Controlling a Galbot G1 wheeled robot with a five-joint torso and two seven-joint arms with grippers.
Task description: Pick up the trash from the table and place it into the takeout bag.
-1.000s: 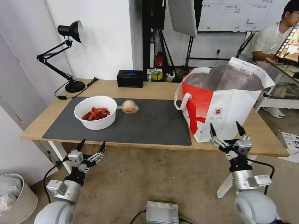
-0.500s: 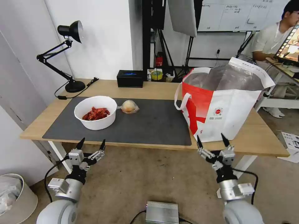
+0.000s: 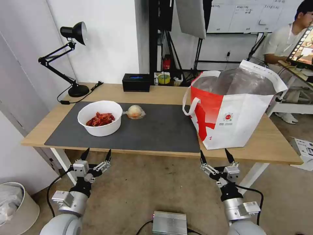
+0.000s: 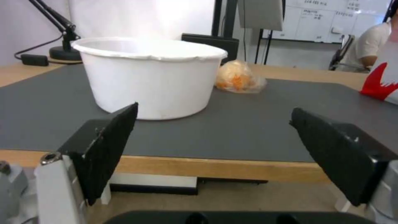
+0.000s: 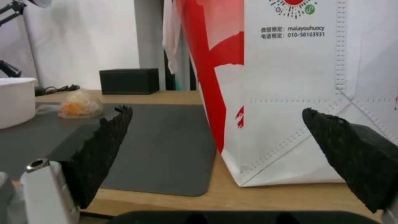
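Right gripper [image 3: 216, 155] lowered, moved left, at table's front edge.

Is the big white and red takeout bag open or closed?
Open: the takeout bag stands upright on the table, its mouth spread, silver foil lining showing.

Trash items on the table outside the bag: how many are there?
2: the white bowl of red shells on the mat's left part, and the plastic-wrapped lump beside it toward the takeout bag, whose contents are hidden.
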